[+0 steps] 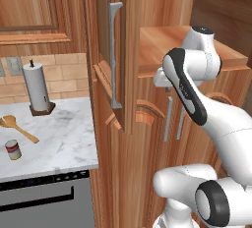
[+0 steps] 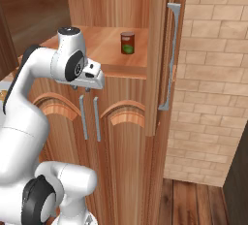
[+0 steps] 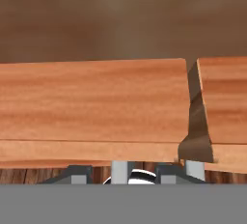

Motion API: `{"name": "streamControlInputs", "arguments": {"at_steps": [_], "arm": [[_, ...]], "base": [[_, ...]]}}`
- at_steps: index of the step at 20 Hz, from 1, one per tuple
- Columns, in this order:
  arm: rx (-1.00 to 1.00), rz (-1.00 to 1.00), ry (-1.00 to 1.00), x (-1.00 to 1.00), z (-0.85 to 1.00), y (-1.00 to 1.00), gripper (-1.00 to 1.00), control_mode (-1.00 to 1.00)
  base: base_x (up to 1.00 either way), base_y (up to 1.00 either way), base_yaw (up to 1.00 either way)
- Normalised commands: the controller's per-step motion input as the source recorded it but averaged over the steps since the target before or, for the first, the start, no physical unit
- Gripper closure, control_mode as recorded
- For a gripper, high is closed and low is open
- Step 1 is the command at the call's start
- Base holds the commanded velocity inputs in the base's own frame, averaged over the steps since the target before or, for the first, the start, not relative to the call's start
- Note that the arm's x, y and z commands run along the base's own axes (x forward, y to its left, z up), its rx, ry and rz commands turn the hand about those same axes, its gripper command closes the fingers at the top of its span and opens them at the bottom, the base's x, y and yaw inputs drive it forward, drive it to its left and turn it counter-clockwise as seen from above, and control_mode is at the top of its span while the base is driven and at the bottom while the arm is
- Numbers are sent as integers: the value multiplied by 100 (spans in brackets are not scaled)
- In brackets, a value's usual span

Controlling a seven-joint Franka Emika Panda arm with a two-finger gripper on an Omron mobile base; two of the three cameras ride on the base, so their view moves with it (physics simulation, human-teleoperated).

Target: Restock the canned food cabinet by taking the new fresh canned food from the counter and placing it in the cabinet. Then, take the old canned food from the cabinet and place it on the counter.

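A tall brown wooden cabinet (image 1: 133,50) stands open, its shelf niche bare wood at chest height, a long grey bar handle (image 1: 114,55) on its swung-out door. To its left lies the white marble counter (image 1: 64,138). The white arm reaches up in front of the niche, and its gripper (image 2: 81,89) hangs just below the shelf's front edge, fingers spread open with nothing between them. On the counter's far side stands a paper towel roll (image 1: 36,85); nearer lies a wooden spoon (image 1: 17,128). The new can (image 1: 13,150) stands near the counter's front left. The old can (image 2: 128,43) stands on the shelf, right of the gripper.
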Motion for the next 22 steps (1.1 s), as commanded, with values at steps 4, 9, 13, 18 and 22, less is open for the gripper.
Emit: {"name": "streamControlInputs", "arguments": {"at_steps": [4, 9, 13, 18, 22], "arm": [[0, 0, -3, 0, -3, 0, -100, -100], [0, 0, 0, 0, 0, 0, -100, -100], [0, 2, -2, -36, 0, 22, -100, -100], [0, 5, 0, -64, 0, 38, -100, -100], [0, 1, 0, -93, 0, -3, -100, -100]], "base": [[0, 0, 0], [0, 0, 0], [0, 0, 0], [0, 0, 0], [0, 0, 0]]}}
